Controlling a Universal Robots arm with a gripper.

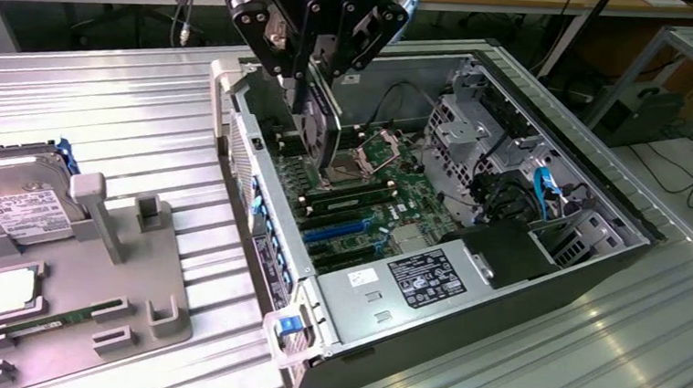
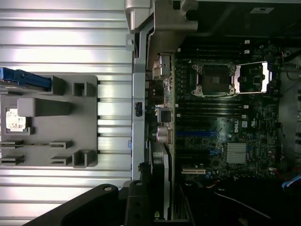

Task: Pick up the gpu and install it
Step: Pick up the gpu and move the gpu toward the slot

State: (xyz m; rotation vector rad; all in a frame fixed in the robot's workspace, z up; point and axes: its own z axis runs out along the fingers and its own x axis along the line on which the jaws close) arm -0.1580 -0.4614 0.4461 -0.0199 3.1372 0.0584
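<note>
Two names can be read: "ROBOTIQ" in white on the black body of the tool [image 1: 318, 78], and "DELL" printed on the motherboard [image 2: 221, 122] in the wrist view. The white labels on the hard drive [image 1: 16, 212] and on the silver power supply [image 1: 420, 277] are too small to read. The tool is closed narrowly on the gpu [image 1: 314, 128] and holds it by its upper edge. The card hangs on edge above the open computer case [image 1: 576, 139], with its long axis level. From the wrist it appears as a thin strip running along the case's port-side wall, just beside it. Its lower edge sits over the port side, away from the processor socket [image 2: 214, 80]; it does not touch the board. Blue slots [image 1: 332, 230] lie farther along the board. The grey tray [image 1: 73, 276] with the memory stick [image 1: 51, 324] rests well apart on the ribbed metal surface [image 1: 120, 114], at the exterior view's left.
</note>
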